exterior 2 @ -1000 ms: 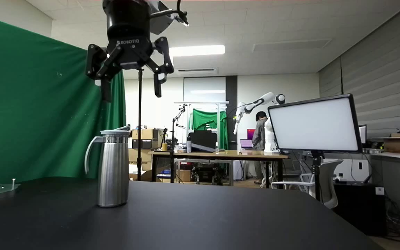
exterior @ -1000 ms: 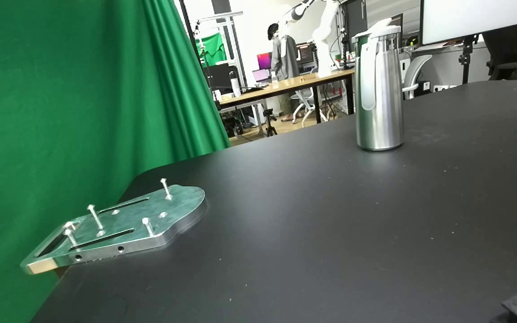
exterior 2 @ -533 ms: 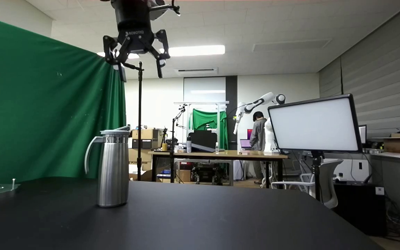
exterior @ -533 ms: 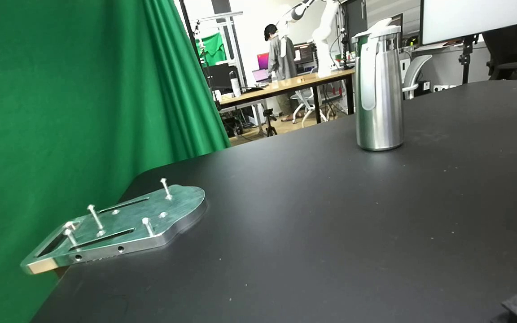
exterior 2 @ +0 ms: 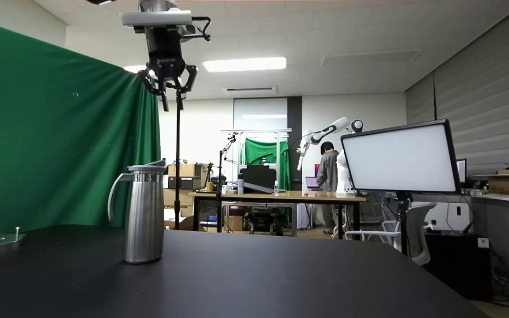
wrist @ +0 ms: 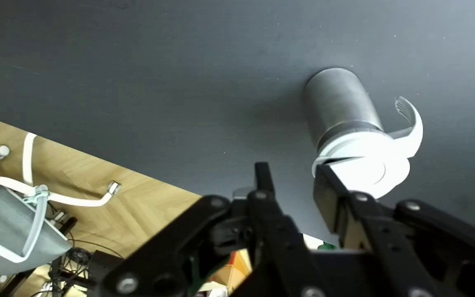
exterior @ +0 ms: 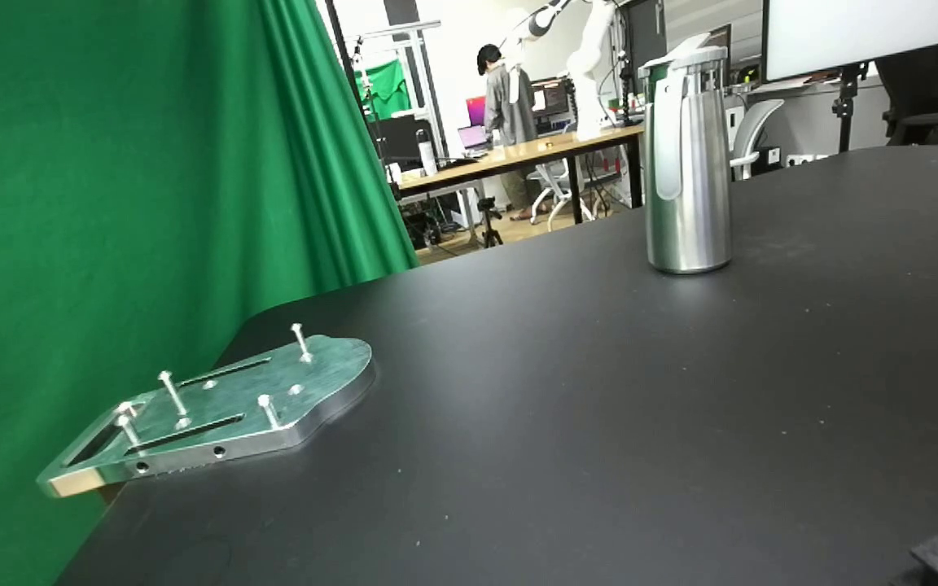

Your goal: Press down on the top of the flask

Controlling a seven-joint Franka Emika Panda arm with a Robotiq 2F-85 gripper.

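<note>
Hanging claw [exterior 2: 173, 106]: fingers parted by a modest gap, tips pointing down, high over the table [exterior 2: 281, 274].
Finger gap: in the wrist view both fingers [wrist: 263, 177] come in from the lower edge, dark table showing between the tips.
Claw parts hard to see: in an exterior view one fingertip merges with a black pole [exterior 2: 177, 154] behind it, the lettering on the body is blurred, and the arm [exterior 2: 157, 5] runs off the upper edge.
Air below the claw: a tall span separates the tips from the flask [exterior 2: 144, 216].
Flask place: standing on the table, below the claw and slightly left of it in an exterior view; in the wrist view, beyond the finger on the right. Whether it stands straight under the claw cannot be told.
Flask axis: upright, base down, cap [wrist: 379, 159] pointing up.
Handle [exterior: 668, 146]: sticking out on the side away from the claw in an exterior view, free end bending down.
Cap cover: in the wrist view a finger hides some of its rim, and glare washes out the top.
Table edge: cutting diagonally across the wrist view's lower left, wooden floor [wrist: 138, 206] below it.
Pegged plate [exterior: 237, 399]: lower left of the claw in an exterior view and cut off there; its slotted end reaches past the table's edge, near the green curtain [exterior: 135, 203].
</note>
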